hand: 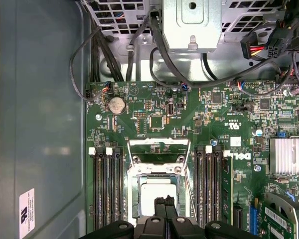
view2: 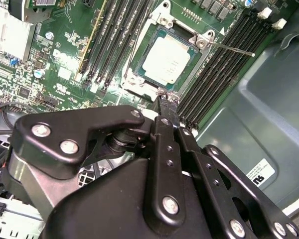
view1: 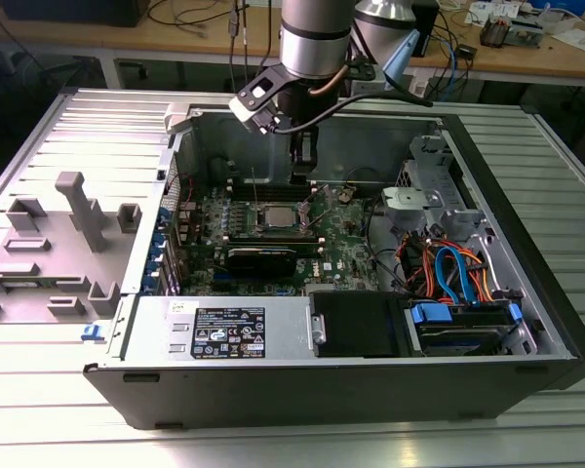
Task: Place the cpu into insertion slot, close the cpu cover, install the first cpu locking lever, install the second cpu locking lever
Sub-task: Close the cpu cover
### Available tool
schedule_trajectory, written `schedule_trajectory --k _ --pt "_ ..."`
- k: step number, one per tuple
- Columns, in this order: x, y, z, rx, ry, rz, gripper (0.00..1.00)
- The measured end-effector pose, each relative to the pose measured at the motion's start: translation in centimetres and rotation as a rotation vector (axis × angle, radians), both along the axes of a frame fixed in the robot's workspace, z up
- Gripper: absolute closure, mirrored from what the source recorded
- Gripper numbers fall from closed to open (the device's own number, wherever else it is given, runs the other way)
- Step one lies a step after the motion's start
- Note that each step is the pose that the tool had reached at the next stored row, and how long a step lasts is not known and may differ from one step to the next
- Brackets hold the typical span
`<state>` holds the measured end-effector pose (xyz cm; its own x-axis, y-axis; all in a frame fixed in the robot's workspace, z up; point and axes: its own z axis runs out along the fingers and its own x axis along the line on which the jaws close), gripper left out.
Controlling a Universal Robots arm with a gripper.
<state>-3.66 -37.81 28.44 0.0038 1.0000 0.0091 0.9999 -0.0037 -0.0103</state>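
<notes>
The cpu (view2: 167, 59) sits flat in the insertion slot (view2: 137, 80) on the green board (view2: 65, 55). The cpu cover (view2: 189, 78) stands open beside it. The gripper (view2: 163, 102) hangs right by the slot's edge, its fingers pressed together and holding nothing. A thin lever (view2: 231, 49) sticks out.

The small flat square silver-topped cpu (view2: 165, 59) lies in the square silver-rimmed insertion slot (view2: 138, 78) on the green motherboard (view2: 65, 74), between two banks of long black memory slots (view2: 120, 35), with the black tool (view2: 166, 102) just beside the slot's edge.
</notes>
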Motion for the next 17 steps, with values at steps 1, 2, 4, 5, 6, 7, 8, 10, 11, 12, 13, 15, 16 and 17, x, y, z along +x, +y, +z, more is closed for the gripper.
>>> schedule_trajectory --k 1,2,4,5,6,7,8,10,11,12,13,15,16,17 --pt "0.0 -0.02 -0.01 0.0001 -0.0001 0.0 0.89" --pt "0.0 -0.03 -0.01 0.0001 0.0 0.0 0.89" --pt "0.2 -0.04 -0.01 -0.0001 0.0 0.0 0.89" --pt "0.5 -0.05 -0.02 0.0 0.0 0.001 0.89" --pt "0.7 -0.04 -0.03 0.0001 0.0 0.001 0.89" --pt "0.9 -0.04 -0.04 0.0 0.0 0.001 0.89" --pt "1.0 -0.04 -0.04 0.0 0.0 0.002 0.89" --pt "1.4 -0.03 -0.07 0.0 0.0 0.004 0.89" --pt "1.6 -0.02 -0.07 0.0 0.0 0.005 0.89" --pt "1.8 -0.01 -0.09 0.0 0.0 0.007 0.89" --pt "2.0 -0.01 -0.1 0.0 0.0 0.008 0.89" --pt "2.3 0.01 -0.12 0.0 0.0 0.011 0.89" --pt "2.5 0.03 -0.13 0.0 0.0 0.014 0.89" --pt "2.6 0.04 -0.14 0.0 0.0 0.016 0.89"
